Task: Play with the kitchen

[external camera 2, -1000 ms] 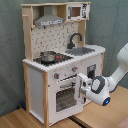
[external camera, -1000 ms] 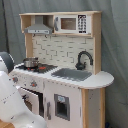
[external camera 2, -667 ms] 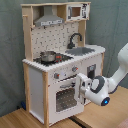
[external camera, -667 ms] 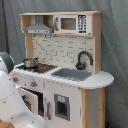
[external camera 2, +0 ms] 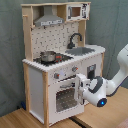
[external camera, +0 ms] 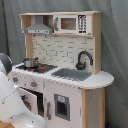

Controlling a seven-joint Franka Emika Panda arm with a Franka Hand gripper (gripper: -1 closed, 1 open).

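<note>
A tall white and light-wood toy kitchen point(external camera 2: 60, 60) stands on a wooden floor point(external camera 2: 15, 119) before a grey backdrop point(external camera 2: 10, 50), seen from opposite sides in both exterior views. In the second exterior view, at the picture's left edge of the counter, a small metal pot point(external camera 2: 48, 56) sits on the stovetop point(external camera 2: 55, 59), up and to the second exterior view's left of the tool. Below it are the knobs point(external camera 2: 56, 75) and the windowed oven door point(external camera 2: 64, 98), just to the second exterior view's left of the tool. The gripper point(external camera 2: 81, 86) is pressed against the front of the kitchen at the oven door's right edge; whether its fingers are parted or closed on anything cannot be told, as the white wrist point(external camera 2: 95, 91) with a blue light covers them. Above and behind the tool are the black faucet point(external camera 2: 75, 38) and grey sink point(external camera 2: 82, 50), with the hood point(external camera 2: 49, 20) and microwave point(external camera 2: 75, 11) higher still. The white arm point(external camera 2: 117, 80) reaches in from the second exterior view's right.
</note>
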